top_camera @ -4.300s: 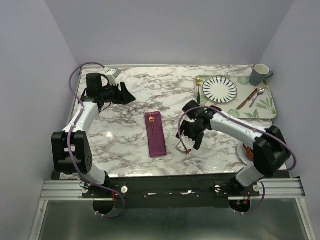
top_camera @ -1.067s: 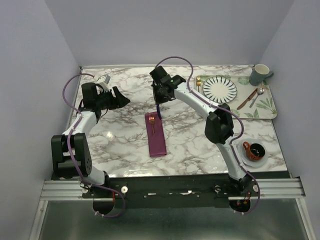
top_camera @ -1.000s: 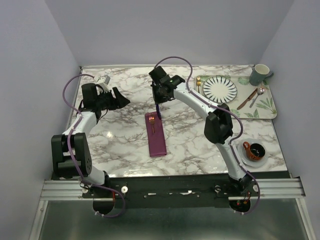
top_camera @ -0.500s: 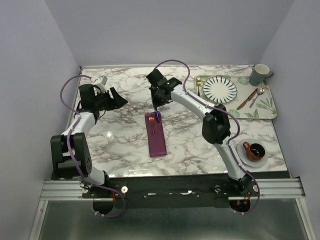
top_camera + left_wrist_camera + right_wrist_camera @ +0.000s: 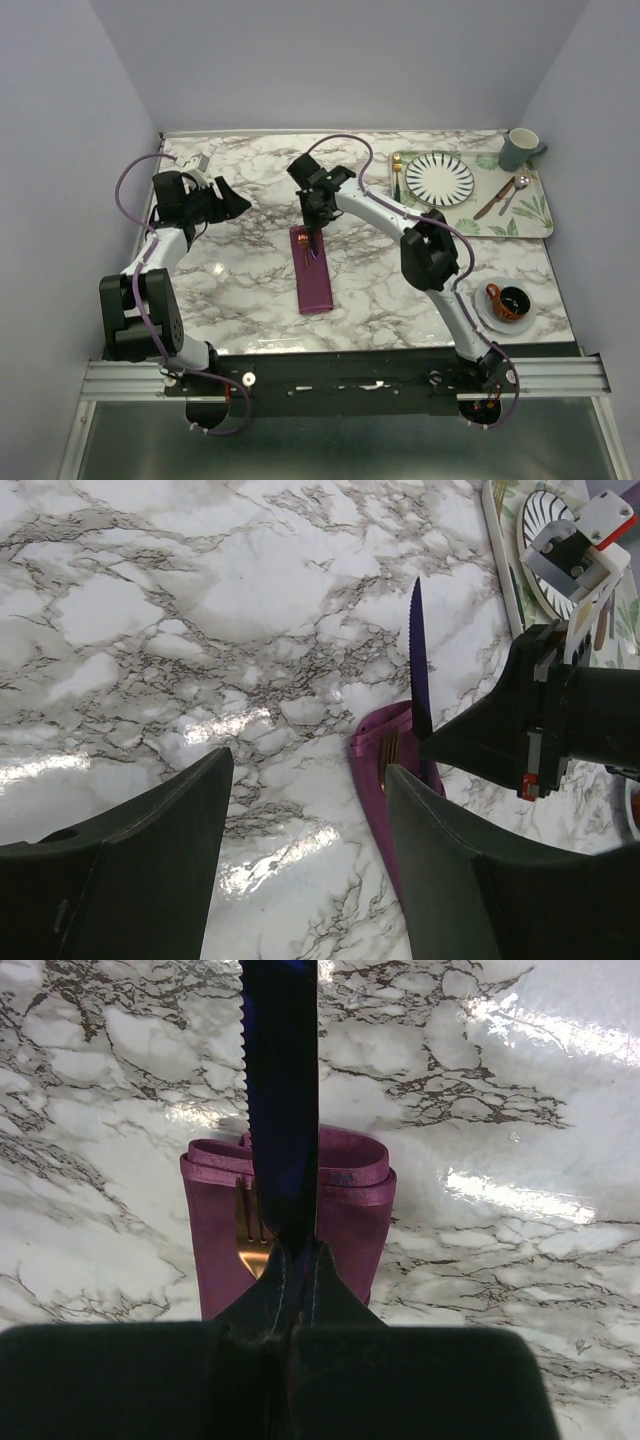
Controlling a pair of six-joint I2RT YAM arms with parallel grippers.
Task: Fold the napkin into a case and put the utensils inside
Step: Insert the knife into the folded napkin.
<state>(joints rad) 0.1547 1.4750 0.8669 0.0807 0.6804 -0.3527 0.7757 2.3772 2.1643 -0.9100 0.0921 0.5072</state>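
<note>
The napkin lies folded as a narrow plum-purple case mid-table. The copper fork sticks out of the case's far end. My right gripper is shut on the dark blue knife. It holds the knife nearly level, serrated blade pointing to the back, just above that end of the case and beside the fork. My left gripper hovers open and empty over bare marble left of the case.
A leaf-patterned tray at the back right carries a striped plate, a gold utensil, a silver spoon and a grey mug. An orange cup on a saucer sits near the right front. Walls close three sides.
The right arm has carried the knife left and forward, from behind the case down to its far end. The left gripper has drifted slightly left, still open.
</note>
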